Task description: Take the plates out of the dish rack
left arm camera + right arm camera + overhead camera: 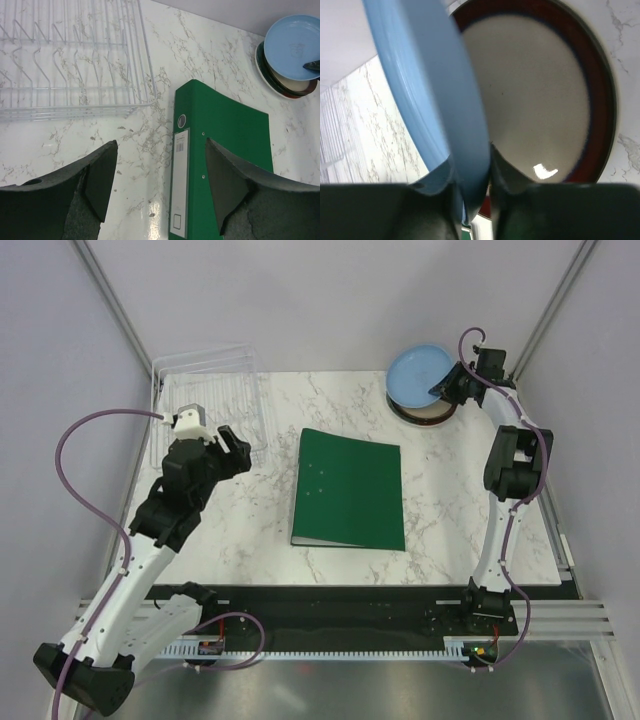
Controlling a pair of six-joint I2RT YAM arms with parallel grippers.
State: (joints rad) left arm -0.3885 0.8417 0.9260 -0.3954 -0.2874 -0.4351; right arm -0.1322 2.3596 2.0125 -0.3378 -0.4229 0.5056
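Right gripper point(472, 172) is clamped on the rim of the light blue plate point(427, 75), pinched between its 2 fingers. The plate is tilted over a brown-rimmed plate point(535, 100) with a cream centre. Right wrist view shows blue nearly edge-on in front of the brown-rimmed plate, so I can't tell if blue touches the stack point(287, 89).

Top view puts the stack at the far-right of the table point(450, 530). It's mostly covered by blue, so the plate count under it is unreadable. Left wrist view shows layered rims there but is too small to count.

Dish rack point(205, 390) sits far-left, well apart from the plates. Its clear plastic is hard to read from above. Left wrist view shows the dividers sharply but cuts off its left and far sides.

Left gripper point(160, 145) has jaws apart with nothing between, over marble between the rack and the green binder point(225, 130). Left arm is bent at the elbow and reaching forward. Right arm is stretched far, wrist angled at the stack.
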